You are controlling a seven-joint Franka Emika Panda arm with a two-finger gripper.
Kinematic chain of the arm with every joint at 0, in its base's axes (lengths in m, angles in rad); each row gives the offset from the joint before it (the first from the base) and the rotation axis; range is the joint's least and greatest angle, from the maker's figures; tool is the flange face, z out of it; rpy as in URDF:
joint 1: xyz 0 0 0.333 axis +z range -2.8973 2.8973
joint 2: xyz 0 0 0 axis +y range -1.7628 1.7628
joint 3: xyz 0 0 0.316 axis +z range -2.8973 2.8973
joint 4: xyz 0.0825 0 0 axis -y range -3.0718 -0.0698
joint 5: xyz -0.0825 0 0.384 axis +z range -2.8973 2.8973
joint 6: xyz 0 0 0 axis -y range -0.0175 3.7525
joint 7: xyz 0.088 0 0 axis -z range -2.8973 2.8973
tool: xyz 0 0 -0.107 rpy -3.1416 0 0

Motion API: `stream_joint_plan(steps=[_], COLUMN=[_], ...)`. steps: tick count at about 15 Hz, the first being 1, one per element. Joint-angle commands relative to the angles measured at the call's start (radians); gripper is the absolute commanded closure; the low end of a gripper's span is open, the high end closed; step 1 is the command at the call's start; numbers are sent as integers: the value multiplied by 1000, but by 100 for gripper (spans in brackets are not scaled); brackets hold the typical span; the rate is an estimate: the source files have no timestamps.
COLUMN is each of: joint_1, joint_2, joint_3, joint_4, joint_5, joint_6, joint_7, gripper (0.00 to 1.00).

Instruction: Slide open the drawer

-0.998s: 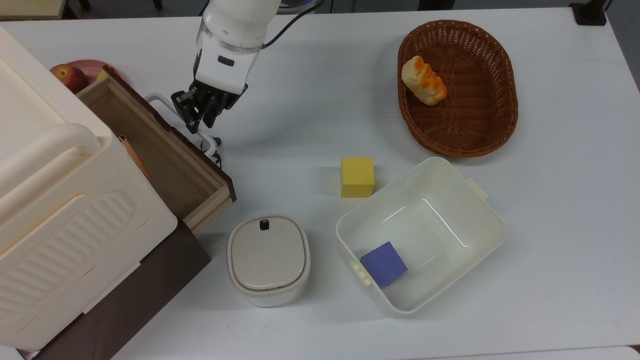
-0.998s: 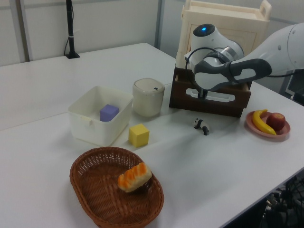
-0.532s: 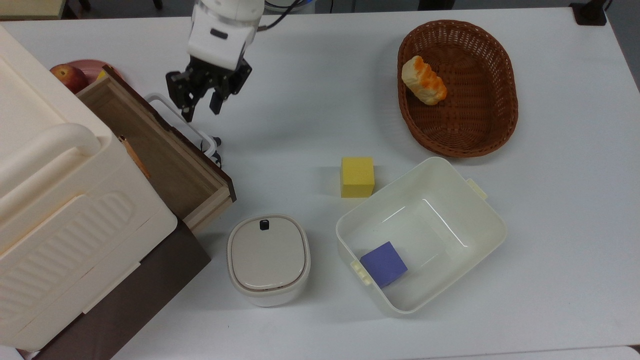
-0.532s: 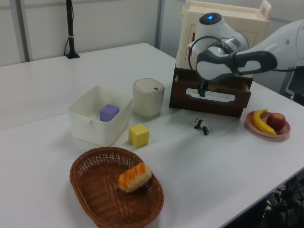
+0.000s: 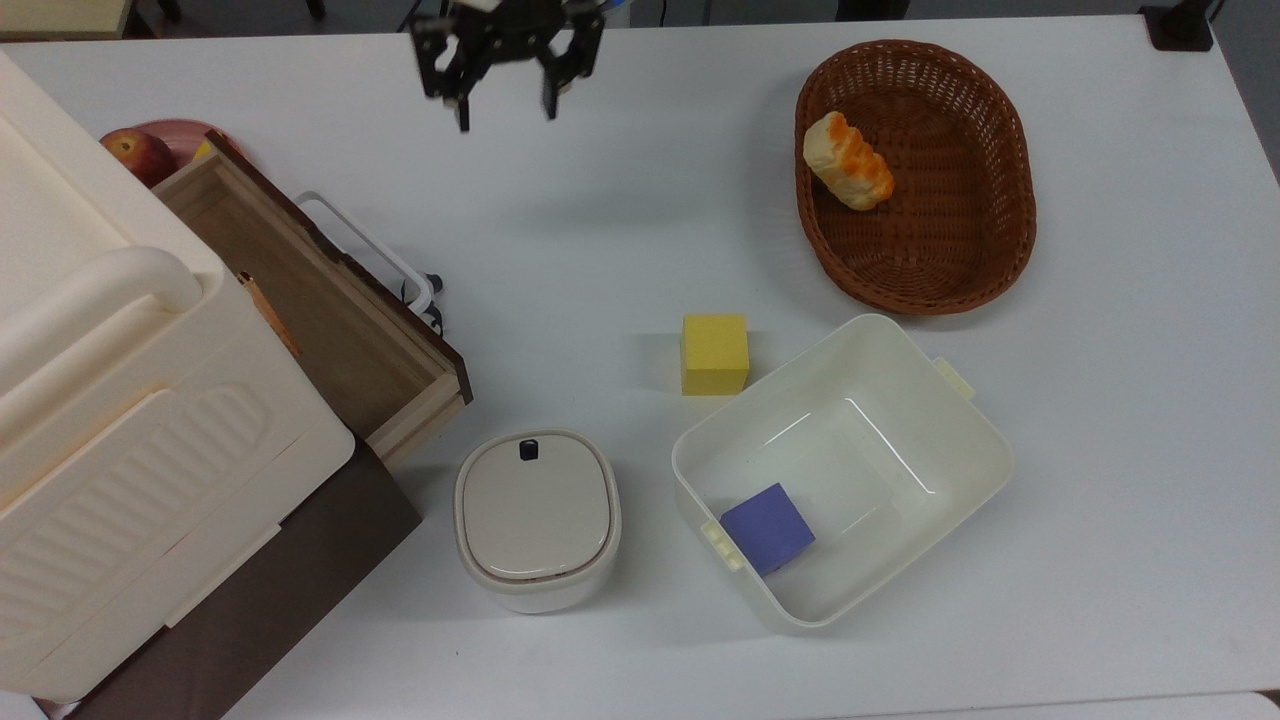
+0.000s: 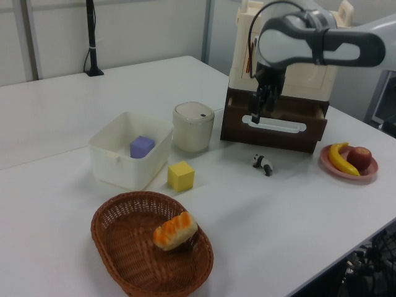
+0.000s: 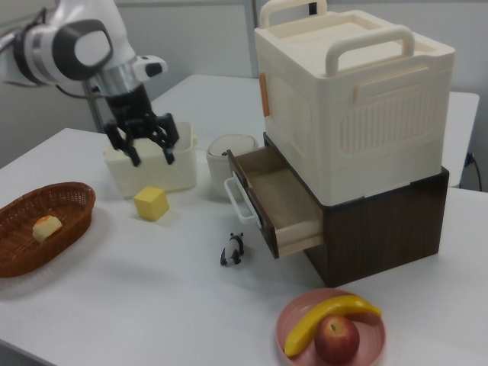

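Observation:
The drawer (image 5: 330, 310) stands pulled out of the dark brown cabinet, showing light wood sides and a brown floor. Its dark front panel (image 6: 275, 132) carries a white loop handle (image 5: 368, 252). The right view also shows the drawer (image 7: 273, 200) sticking out toward the right view's left. My gripper (image 5: 506, 118) hangs open and empty in the air, well away from the handle, near the top view's upper edge. In the left view the gripper (image 6: 258, 112) appears in front of the drawer's front panel. In the right view the gripper (image 7: 153, 158) appears in front of the white tub.
A cream ribbed box (image 5: 100, 400) sits on the cabinet. A panda figurine (image 7: 232, 249) stands by the handle. A yellow cube (image 5: 715, 353), a white tub (image 5: 975, 430) with a purple cube, a lidded pot (image 5: 537, 515), a bread basket (image 5: 1020, 200) and a fruit plate (image 7: 293, 320) dot the table.
My gripper has left the drawer's handle, risen and moved toward the top view's upper right, with its fingers spread wider. The drawer has stayed as far out as before.

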Motion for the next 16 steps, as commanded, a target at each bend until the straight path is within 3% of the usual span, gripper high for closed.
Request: stream_joint_plan(steps=[1, 4, 9, 16], joint_1=[39, 56, 4, -16], joint_2=[-11, 7, 96, 93], joint_3=[-1, -1, -15, -16], joint_4=[31, 31, 95, 103], joint_5=[62, 64, 112, 119], joint_6=[-73, -61, -44, -53], joint_7=[251, 411, 398, 402], gripper=[0, 0, 0, 0])
